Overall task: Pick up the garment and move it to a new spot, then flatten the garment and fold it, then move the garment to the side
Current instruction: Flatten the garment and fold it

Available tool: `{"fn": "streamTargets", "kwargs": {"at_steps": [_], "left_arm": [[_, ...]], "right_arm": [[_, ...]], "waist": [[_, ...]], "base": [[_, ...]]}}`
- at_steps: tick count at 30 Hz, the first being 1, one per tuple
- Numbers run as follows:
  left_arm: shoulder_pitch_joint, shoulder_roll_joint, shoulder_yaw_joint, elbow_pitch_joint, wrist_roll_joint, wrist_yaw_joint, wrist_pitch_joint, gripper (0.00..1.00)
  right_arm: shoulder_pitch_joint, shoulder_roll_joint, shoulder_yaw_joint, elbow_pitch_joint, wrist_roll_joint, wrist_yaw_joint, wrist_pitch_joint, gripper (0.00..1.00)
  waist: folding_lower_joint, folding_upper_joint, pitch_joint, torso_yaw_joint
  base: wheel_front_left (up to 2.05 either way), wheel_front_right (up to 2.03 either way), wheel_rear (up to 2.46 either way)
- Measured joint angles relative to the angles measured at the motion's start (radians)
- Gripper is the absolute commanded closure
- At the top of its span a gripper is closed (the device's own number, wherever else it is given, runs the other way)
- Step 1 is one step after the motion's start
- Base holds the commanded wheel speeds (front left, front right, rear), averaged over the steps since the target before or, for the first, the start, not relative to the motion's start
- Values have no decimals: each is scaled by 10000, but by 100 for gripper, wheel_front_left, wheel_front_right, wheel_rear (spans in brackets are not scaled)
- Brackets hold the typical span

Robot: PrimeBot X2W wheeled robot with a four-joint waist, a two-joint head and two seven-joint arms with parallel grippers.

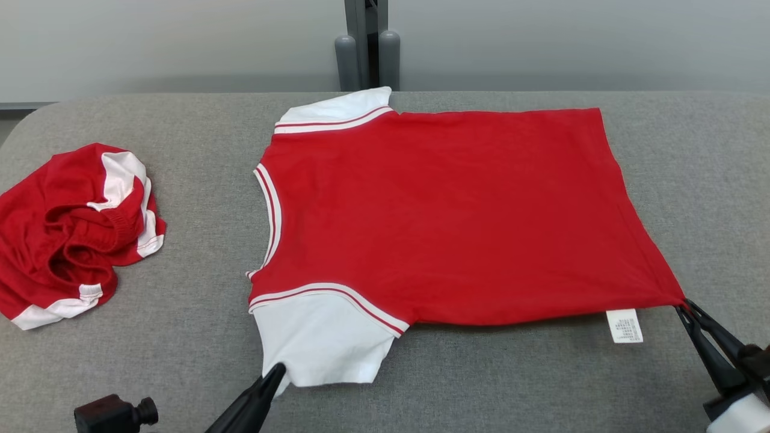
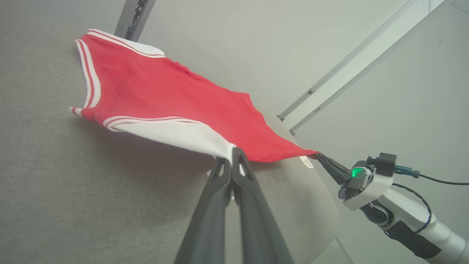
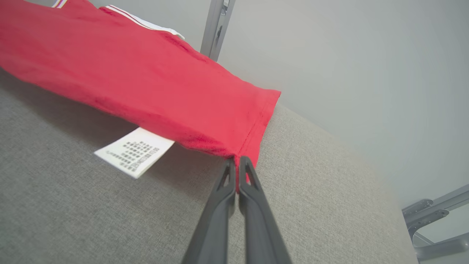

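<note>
A grey padded table [image 1: 180,361] carries the red T-shirt [image 1: 445,210], spread nearly flat, with its collar toward the robot's left. Beyond the T-shirt's collar sits 1 crumpled red-and-white garment [image 1: 72,234]. The left gripper [image 1: 278,368] is pinched shut on the T-shirt's near white sleeve edge — the right gripper [image 1: 684,304] is clamped on its near hem corner. A white care label [image 1: 624,325] lies just beside that corner.

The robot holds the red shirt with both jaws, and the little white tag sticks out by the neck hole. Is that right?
Not quite. The white tag sticks out at the bottom hem of the red shirt, beside the right jaws; the head view shows it.
</note>
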Motion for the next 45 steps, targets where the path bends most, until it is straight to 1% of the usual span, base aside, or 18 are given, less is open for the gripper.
{"fn": "streamTargets", "kwargs": {"at_steps": [6, 9, 11, 15, 16, 17, 18, 24, 27, 28, 33, 37, 39, 41, 42, 43, 44, 45], "left_arm": [[677, 533, 98, -1327, -489, 414, 349, 100], [559, 441, 307, -1532, -867, 527, 424, 100], [169, 240, 418, -1319, -909, 629, 470, 100], [-990, -665, 476, -328, -1262, 568, 548, 100], [-990, -665, 476, -328, -1262, 568, 548, 100], [-1561, -1080, 504, 360, -1360, 570, 535, 100], [-1561, -1080, 504, 360, -1360, 570, 535, 100], [-3187, -1868, 594, 2347, -1012, 224, 259, 100], [-3909, -2142, 596, 3252, -813, 29, 161, 100], [-4381, -2222, 518, 3875, -556, -104, 163, 100], [-5377, -2472, 291, 5283, -19, -318, 105, 100], [-6028, -2520, 211, 6232, 591, -397, -121, 100], [-6304, -2529, 134, 6671, 968, -399, -219, 100], [-6481, -2637, 146, 7003, 1003, -470, -286, 100], [-6552, -2696, 119, 7179, 1062, -485, -297, 100], [-6612, -2778, 132, 7348, 1055, -491, -326, 88], [-6664, -2871, 130, 7526, 1012, -500, -326, 51], [-6700, -2945, 105, 7680, 1016, -508, -339, 3]], "right_arm": [[1394, -75, -869, -1496, -249, 0, 548, 100], [1522, -61, -932, -1887, -232, 0, 997, 100], [1353, -17, -825, -1778, -117, 0, 1473, 100], [319, 244, -362, -1041, 194, 0, 2015, 100], [319, 244, -362, -1041, 194, 0, 2015, 100], [-370, 314, -21, -443, 297, 0, 2123, 100], [-370, 314, -21, -443, 297, 0, 2123, 100], [-2616, 566, 573, 1779, 548, 0, 1605, 100], [-3544, 775, 876, 2834, 548, 0, 1172, 100], [-4117, 869, 1114, 3522, 548, 0, 886, 100], [-5219, 1043, 1708, 4863, 543, 0, 309, 100], [-5933, 1093, 2155, 5379, 370, 0, 46, 100], [-6241, 1103, 2261, 5405, 190, 0, 23, 100], [-6419, 1177, 2268, 5233, 134, 0, 8, 100], [-6450, 1189, 2299, 5185, 105, 0, 4, 91], [-6450, 1187, 2303, 5183, 94, 0, 4, 64], [-6449, 1187, 2305, 5175, 92, 0, 4, 33], [-6449, 1183, 2303, 5147, 92, 0, 4, 5]], "waist": [[0, 0, -105, 87], [0, 0, -71, 47], [0, 0, -3, 5], [0, 0, 232, -51], [0, 0, 232, -51], [0, 0, 399, -98], [0, 0, 399, -98], [0, -1, 972, -272], [0, 0, 1235, -348], [0, -1, 1401, -381], [0, 0, 1758, -412], [0, 0, 1994, -417], [0, 0, 2101, -424], [0, 0, 2180, -433], [0, -1, 2211, -435], [0, 0, 2232, -435], [0, -1, 2241, -427], [0, 0, 2242, -417]], "base": [[0, 0, 0], [0, 0, 0], [0, 0, 0], [0, 0, 0], [0, 0, 0], [0, 0, 0], [0, 0, 0], [0, 0, 0], [0, 0, 0], [0, 0, 0], [0, 0, 0], [0, 0, 0], [0, 0, 0], [0, 0, 0], [0, 0, 0], [0, 0, 0], [0, 0, 0], [0, 0, 0]]}}
